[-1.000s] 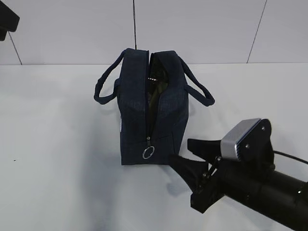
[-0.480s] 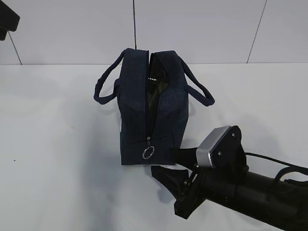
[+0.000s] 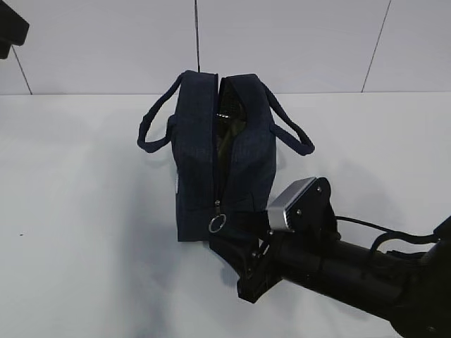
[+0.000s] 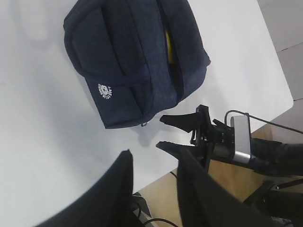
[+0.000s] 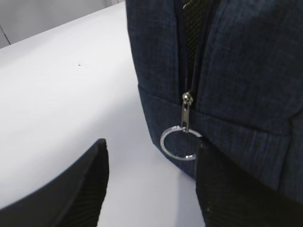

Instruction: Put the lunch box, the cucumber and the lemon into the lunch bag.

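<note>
The navy lunch bag (image 3: 222, 165) stands on the white table with its end zipper partly undone. The silver ring pull (image 3: 218, 223) hangs low on the end that faces me. From above, in the left wrist view, a strip of the yellow lemon (image 4: 168, 45) shows through the bag's (image 4: 132, 61) slit. The lunch box and the cucumber are hidden. My right gripper (image 3: 229, 238) is open and empty, low at the bag's front end; the ring pull (image 5: 177, 142) lies just beside its right finger (image 5: 222, 189). My left gripper (image 4: 154, 152) hovers high above the table, open and empty.
The white table (image 3: 84, 211) ends at a pale wall (image 3: 296, 42) behind the bag. In the left wrist view the table's edge (image 4: 265, 118) drops to a wooden floor. A dark arm part (image 3: 10, 28) sits in the upper left corner of the exterior view.
My right gripper has slid left and lower, from beside the bag to right in front of the end with the ring pull. The bag has stayed still.
</note>
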